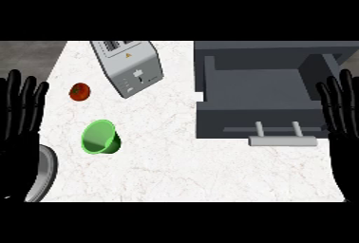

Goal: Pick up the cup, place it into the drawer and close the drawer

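A green cup stands upright on the white marble counter at centre left, its mouth facing up. The dark grey drawer stands pulled open at the right, its inside bare, with a light grey handle on its front. My left hand rests open at the left edge, fingers up, well to the left of the cup. My right hand rests open at the right edge, fingers up, beside the drawer's right side. Neither hand touches anything.
A silver toaster lies at an angle at the top of the counter. A red tomato sits above the cup. The rim of a grey plate shows at the lower left edge.
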You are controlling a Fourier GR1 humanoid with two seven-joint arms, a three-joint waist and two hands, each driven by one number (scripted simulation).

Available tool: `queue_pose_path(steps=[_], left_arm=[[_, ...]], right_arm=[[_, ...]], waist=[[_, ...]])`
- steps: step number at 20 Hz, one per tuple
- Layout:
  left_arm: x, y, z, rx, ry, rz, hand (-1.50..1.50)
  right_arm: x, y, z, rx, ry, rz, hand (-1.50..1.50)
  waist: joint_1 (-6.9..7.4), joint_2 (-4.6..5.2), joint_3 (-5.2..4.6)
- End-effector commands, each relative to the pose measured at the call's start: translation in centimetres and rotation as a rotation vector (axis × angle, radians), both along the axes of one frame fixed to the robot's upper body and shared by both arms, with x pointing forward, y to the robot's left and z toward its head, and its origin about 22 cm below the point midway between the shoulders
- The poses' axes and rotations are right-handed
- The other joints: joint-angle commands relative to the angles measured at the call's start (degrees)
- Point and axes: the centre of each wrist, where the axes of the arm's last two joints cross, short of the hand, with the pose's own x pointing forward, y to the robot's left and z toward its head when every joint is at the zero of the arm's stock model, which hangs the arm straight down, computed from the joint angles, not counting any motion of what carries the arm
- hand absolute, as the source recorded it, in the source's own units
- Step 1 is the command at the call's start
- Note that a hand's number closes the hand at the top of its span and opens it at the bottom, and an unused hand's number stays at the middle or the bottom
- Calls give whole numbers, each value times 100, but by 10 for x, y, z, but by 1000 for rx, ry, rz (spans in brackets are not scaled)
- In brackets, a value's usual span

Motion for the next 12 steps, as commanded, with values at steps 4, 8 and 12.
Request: queue_pose_path(steps=[4, 8, 12], left_arm=[[-18, 9, 9, 37, 27, -224, -150], [-9, 13, -26, -166, 213, -342, -150], [4, 24, -48, -196, 244, -345, -150]], right_arm=[[-11, -2, 1, 40, -33, -40, -150], [-2, -3, -13, -81, 75, 9, -150], [13, -2, -4, -96, 83, 21, -150]], waist=[[-36, 40, -224], [-28, 64, -230], [-43, 66, -226]])
